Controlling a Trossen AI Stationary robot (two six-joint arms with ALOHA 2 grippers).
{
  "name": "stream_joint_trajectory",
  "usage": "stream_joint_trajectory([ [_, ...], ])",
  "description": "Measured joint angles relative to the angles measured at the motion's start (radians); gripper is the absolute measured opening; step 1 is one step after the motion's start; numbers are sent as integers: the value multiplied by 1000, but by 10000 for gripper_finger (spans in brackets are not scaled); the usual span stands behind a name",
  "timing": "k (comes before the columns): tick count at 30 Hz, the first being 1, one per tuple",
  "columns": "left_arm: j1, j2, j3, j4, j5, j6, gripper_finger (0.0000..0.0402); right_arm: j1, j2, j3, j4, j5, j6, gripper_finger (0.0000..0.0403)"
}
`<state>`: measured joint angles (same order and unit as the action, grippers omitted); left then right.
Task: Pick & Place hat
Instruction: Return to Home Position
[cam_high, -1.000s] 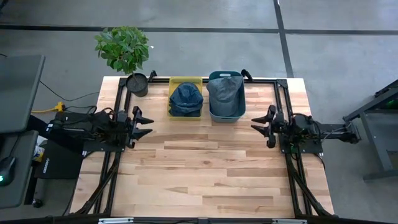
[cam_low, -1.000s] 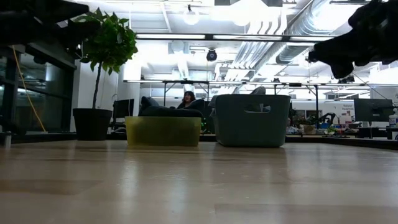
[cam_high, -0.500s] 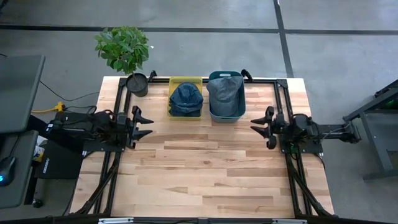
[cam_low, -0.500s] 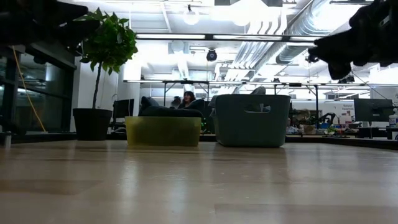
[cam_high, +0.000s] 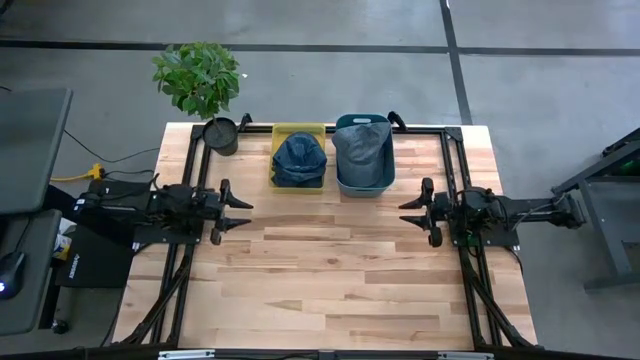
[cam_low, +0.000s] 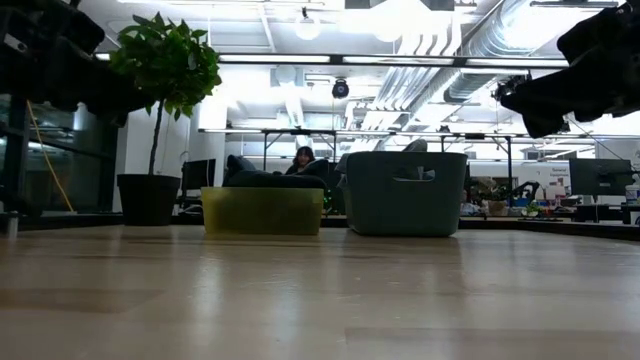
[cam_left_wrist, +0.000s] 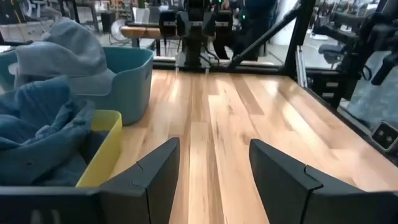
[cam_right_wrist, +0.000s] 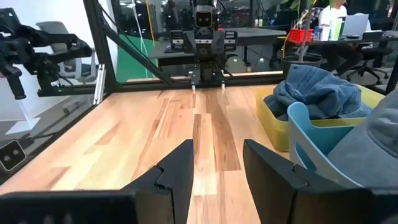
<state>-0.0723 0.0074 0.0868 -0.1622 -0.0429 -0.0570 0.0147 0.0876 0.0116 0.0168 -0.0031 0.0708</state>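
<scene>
A dark blue hat (cam_high: 298, 158) lies bunched in a yellow bin (cam_high: 298, 128) at the table's far edge. Beside it a grey hat (cam_high: 362, 145) fills a teal bin (cam_high: 360, 188). My left gripper (cam_high: 245, 213) hangs level over the table's left side and points toward the middle. It is open, with nothing between its fingers (cam_left_wrist: 214, 168). My right gripper (cam_high: 405, 213) faces it from the right side, also open with nothing between its fingers (cam_right_wrist: 219, 165). The left wrist view shows the blue hat (cam_left_wrist: 37, 130) and the grey hat (cam_left_wrist: 68, 53). The right wrist view shows the blue hat (cam_right_wrist: 317, 93) too.
A potted plant (cam_high: 200, 80) stands at the far left corner, its pot (cam_high: 221, 135) next to the yellow bin. A black frame (cam_high: 195, 170) runs along both sides and the far edge. Bare wood (cam_high: 320, 270) stretches between the grippers and to the near edge.
My left gripper has tipped forward to level and sunk a little, its fingers now reaching farther toward the table's middle. My right gripper has turned slightly at the wrist. Both hats and bins have stayed where they were.
</scene>
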Motion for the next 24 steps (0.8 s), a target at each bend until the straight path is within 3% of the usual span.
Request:
stream_joint_trajectory([
  [24, 0, 2, 1, -16, -1, 0, 190, 0, 2, 0, 3, 3, 0, 134],
])
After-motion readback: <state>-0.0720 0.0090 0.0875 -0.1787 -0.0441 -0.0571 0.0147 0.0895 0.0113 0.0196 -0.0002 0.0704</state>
